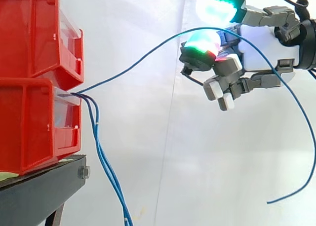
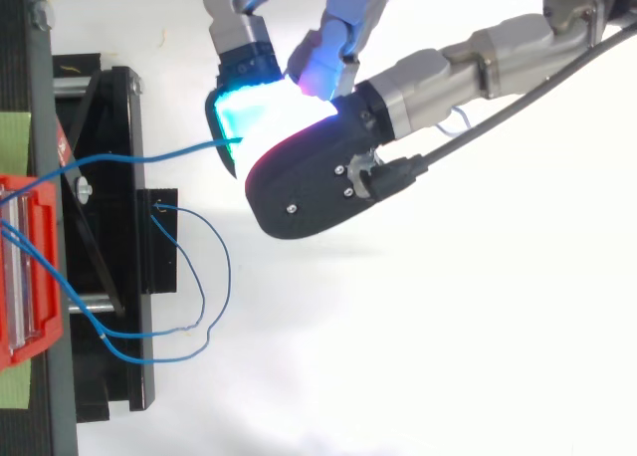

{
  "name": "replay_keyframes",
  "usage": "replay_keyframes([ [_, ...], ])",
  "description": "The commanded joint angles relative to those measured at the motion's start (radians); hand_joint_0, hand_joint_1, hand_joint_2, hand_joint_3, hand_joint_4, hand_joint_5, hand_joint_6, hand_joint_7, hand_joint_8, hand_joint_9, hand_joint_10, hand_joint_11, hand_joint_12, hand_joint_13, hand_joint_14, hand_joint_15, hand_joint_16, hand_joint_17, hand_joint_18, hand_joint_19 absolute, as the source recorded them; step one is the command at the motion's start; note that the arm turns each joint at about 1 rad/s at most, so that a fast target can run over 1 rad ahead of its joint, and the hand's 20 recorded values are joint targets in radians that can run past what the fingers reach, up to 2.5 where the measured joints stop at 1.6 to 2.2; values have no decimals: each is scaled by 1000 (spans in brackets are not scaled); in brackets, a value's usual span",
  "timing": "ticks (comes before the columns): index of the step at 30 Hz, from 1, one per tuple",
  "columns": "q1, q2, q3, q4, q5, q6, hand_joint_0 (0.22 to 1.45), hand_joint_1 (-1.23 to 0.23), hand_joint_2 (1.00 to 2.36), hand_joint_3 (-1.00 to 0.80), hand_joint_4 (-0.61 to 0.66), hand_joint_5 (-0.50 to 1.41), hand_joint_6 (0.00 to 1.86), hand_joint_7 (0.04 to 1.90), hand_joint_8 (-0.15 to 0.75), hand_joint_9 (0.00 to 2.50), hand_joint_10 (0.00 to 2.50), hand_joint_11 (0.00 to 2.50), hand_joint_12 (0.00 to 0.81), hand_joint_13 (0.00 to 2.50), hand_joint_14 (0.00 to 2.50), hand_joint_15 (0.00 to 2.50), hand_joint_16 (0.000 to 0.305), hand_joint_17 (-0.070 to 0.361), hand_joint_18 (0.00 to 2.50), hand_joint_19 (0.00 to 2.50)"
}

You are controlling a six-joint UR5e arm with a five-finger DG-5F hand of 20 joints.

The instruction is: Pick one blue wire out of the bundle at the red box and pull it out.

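Where your robot hand (image 1: 261,48) hangs: up high, well away from the front edge of the black stand (image 1: 44,186), about level with the upper red bin (image 1: 29,33).
Grip: you have its glowing fingertips (image 1: 201,42) pinched together on one blue wire (image 2: 159,158); the other fingers are curled below the palm.
Blue wire: it leaves the front of the lower red bin (image 1: 34,132), climbs in a long arc to the pads, passes on in front of the palm and droops to a free end low on the side view's right.
Other wires (image 2: 230,267): you see them come out of the same bin's front and hang in loops just beside the stand's front edge.
Backdrop: white curtain (image 1: 148,162).
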Motion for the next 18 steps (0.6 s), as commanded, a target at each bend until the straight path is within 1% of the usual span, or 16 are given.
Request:
replay_keyframes([
  [1, 0, -1, 0, -3, 0, 0, 547, -559, 1012, -343, 172, -83, 906, 1205, 380, 1223, 16, 758, 452, 973, 19, 624, 55, 124, 902, 659],
  [3, 0, 0, 0, -3, 0, 0, 554, -555, 1014, -324, 166, -82, 907, 1196, 384, 1223, 16, 759, 448, 972, 19, 620, 55, 124, 900, 668],
  [8, 0, 0, 0, -3, 0, 0, 560, -629, 1017, -255, 176, -74, 905, 1228, 392, 1235, 19, 775, 445, 990, 21, 622, 54, 122, 926, 650],
  [9, 0, 0, 0, -3, 0, 0, 565, -651, 1014, -253, 177, -71, 903, 1227, 402, 1248, 17, 766, 462, 1009, 18, 615, 58, 131, 964, 626],
  [13, 0, 0, 0, -3, 2, 2, 570, -701, 1015, -222, 177, -64, 903, 1232, 411, 1267, 16, 775, 472, 1033, 18, 608, 60, 135, 1005, 602],
  [18, 0, -1, -2, -1, 0, 2, 586, -748, 1018, -198, 183, -62, 906, 1249, 404, 1263, 15, 782, 448, 1027, 19, 621, 56, 125, 986, 602],
])
